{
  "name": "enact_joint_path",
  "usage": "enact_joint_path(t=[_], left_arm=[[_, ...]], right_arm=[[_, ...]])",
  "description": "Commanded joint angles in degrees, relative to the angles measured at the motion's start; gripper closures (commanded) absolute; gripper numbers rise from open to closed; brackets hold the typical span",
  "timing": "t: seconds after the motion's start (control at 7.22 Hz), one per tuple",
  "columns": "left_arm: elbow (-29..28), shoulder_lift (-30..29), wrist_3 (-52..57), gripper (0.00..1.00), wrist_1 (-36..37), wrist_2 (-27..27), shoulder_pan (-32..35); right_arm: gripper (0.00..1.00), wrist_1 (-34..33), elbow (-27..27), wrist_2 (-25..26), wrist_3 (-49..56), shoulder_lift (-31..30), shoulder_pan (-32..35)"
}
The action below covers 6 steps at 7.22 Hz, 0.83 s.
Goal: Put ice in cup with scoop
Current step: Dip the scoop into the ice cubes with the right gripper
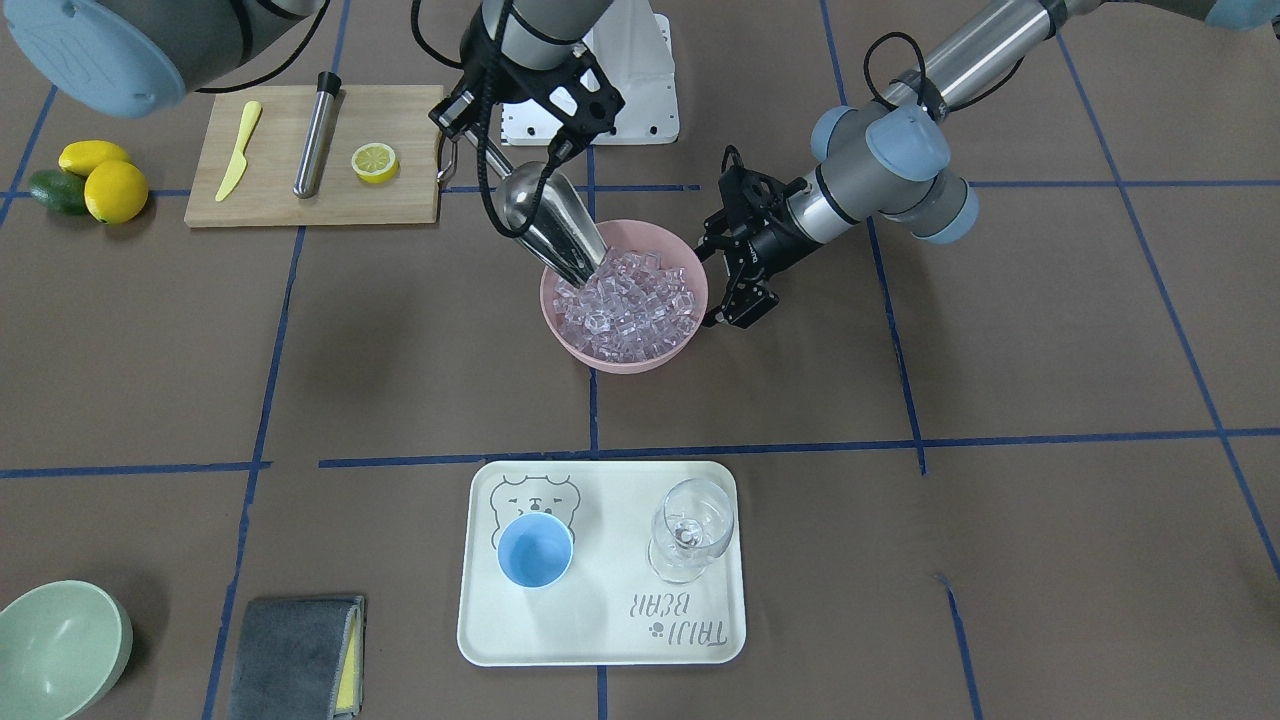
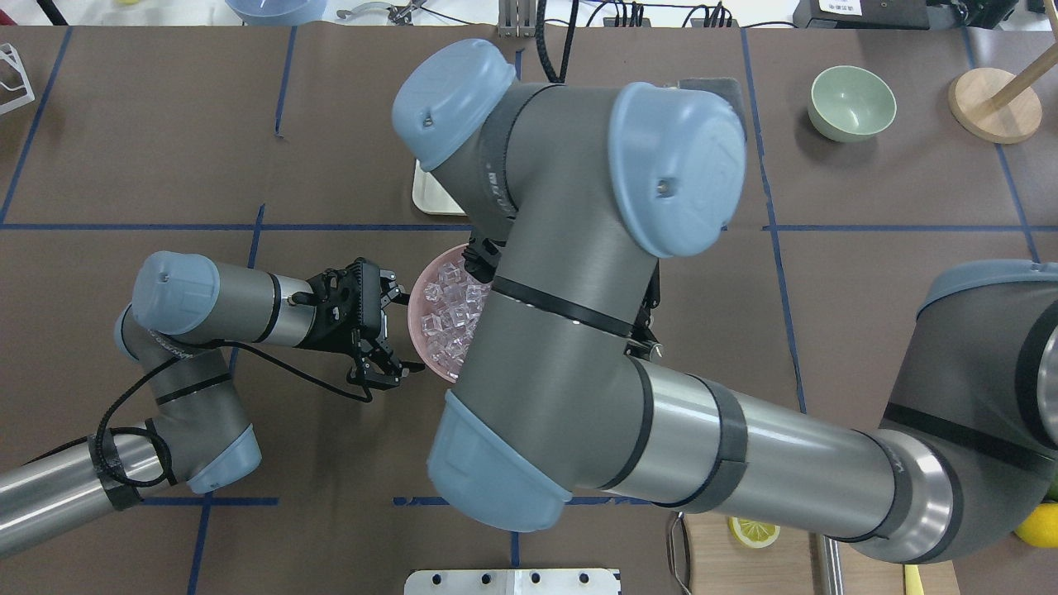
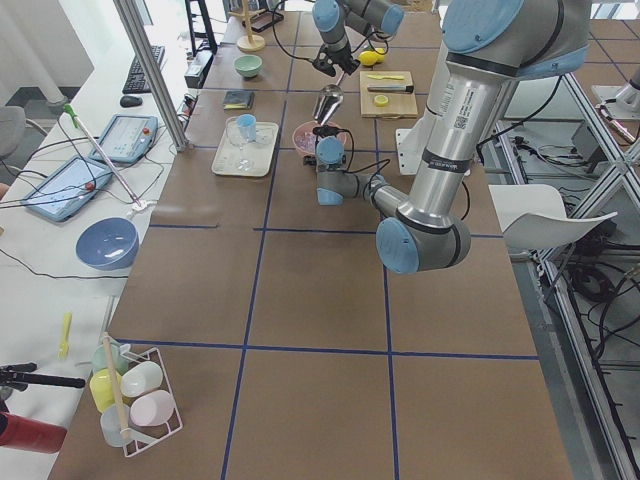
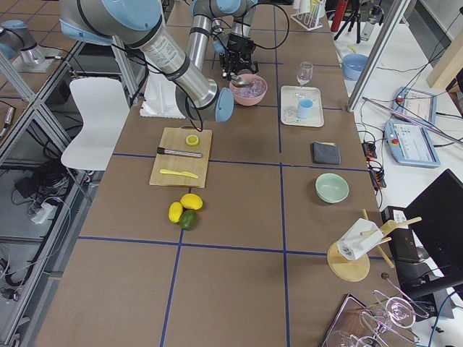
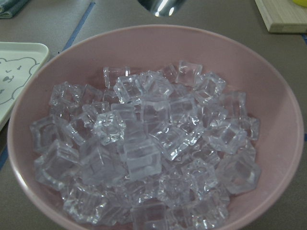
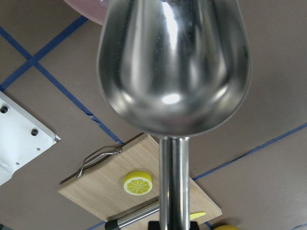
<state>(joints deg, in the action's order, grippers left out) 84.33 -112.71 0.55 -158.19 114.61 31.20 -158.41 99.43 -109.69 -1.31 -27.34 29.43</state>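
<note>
A pink bowl [image 1: 620, 362] in the middle of the table holds a pile of clear ice [image 1: 630, 305] [image 5: 144, 153]. My right gripper [image 1: 482, 140] is shut on the thin handle of the steel scoop [image 1: 550, 225] [image 6: 172, 62]. The scoop slants down, and its front edge hangs above the bowl's robot-side rim. My left gripper [image 1: 708, 285] [image 2: 403, 329] is open right beside the bowl's rim. The light-blue cup [image 1: 535, 550] stands on a white tray [image 1: 600, 640], on the operators' side of the bowl.
A clear wine glass [image 1: 690, 530] shares the tray. A cutting board [image 1: 400, 200] carries a yellow knife, a steel cylinder and a lemon half. Lemons and an avocado [image 1: 90, 180] lie beside it. A green bowl [image 1: 55, 645] and a grey cloth [image 1: 300, 655] sit near the front edge.
</note>
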Motion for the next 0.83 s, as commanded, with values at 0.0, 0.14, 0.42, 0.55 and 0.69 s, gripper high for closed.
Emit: enact_joint_path(t=[0.0,0.14,0.42,0.55,0.69], left_arm=[[-0.04,0.03,-0.02,0.00,-0.10,0.00,0.00],[-0.04,-0.06,-0.02,0.00,-0.10,0.00,0.00],[-0.04,-0.06,-0.02,0.00,-0.10,0.00,0.00],[-0.04,0.03,-0.02,0.00,-0.10,0.00,0.00],[-0.04,-0.06,-0.02,0.00,-0.10,0.00,0.00]], right_arm=[[1.00,-2.15,-4.25,1.14,1.22,2.20,-1.47],[1.00,-4.08,-4.25,2.37,1.22,2.29,-2.44],[1.00,-4.54,-4.95,2.55,1.22,2.12,-2.88],[1.00,-4.54,-5.74,2.55,1.22,2.29,-3.06],[1.00,-4.54,-5.92,2.64,1.31,2.20,-3.15]])
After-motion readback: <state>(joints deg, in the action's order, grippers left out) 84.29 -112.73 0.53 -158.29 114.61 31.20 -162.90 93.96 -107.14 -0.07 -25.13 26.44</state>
